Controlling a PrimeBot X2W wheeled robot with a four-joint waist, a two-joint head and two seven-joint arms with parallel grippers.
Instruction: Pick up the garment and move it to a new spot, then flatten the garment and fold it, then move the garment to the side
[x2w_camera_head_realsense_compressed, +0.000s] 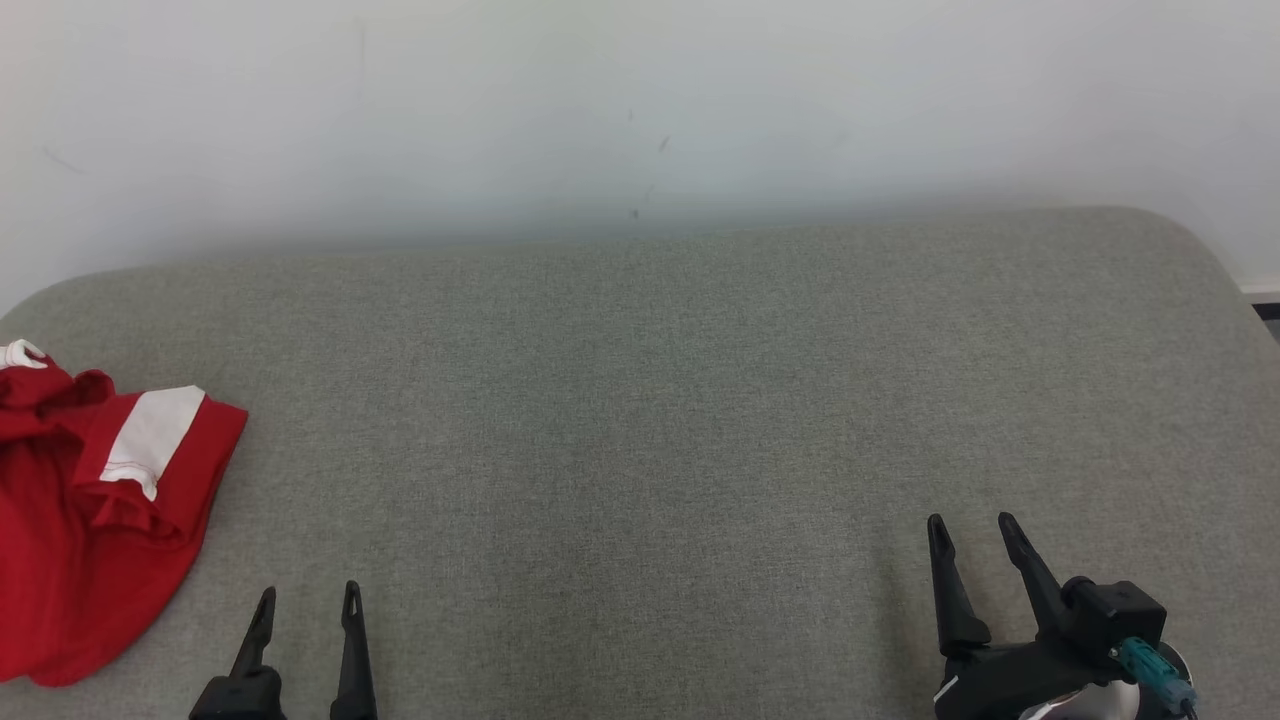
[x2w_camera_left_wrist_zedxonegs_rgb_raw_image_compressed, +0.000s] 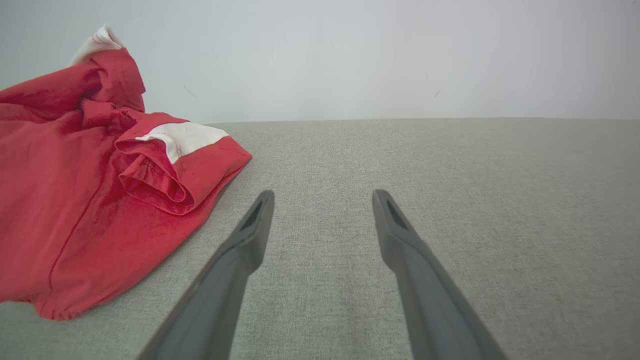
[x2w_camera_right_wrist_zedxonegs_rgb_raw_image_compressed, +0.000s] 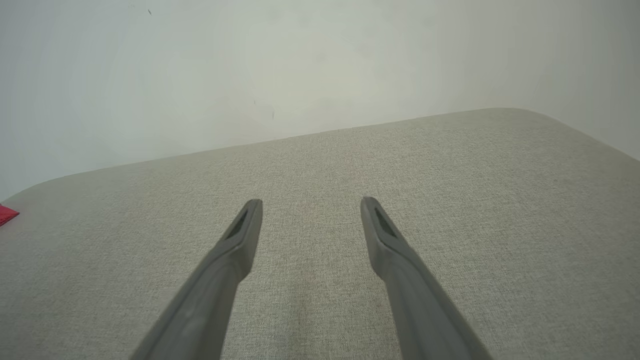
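Note:
A crumpled red garment with a white band lies in a heap at the far left of the grey padded surface, partly cut off by the head view's edge. My left gripper hovers open just to its right, nothing between its fingers. In the left wrist view the garment bunches up left of my open left gripper, apart from the fingertips. My right gripper stands open at the lower right, far from the cloth. In the right wrist view the open right gripper points over bare fabric, and a red corner of the garment peeks in at the left edge.
A pale wall rises right behind the padded surface. The surface rounds off at its far right corner, with a strip of floor beyond it.

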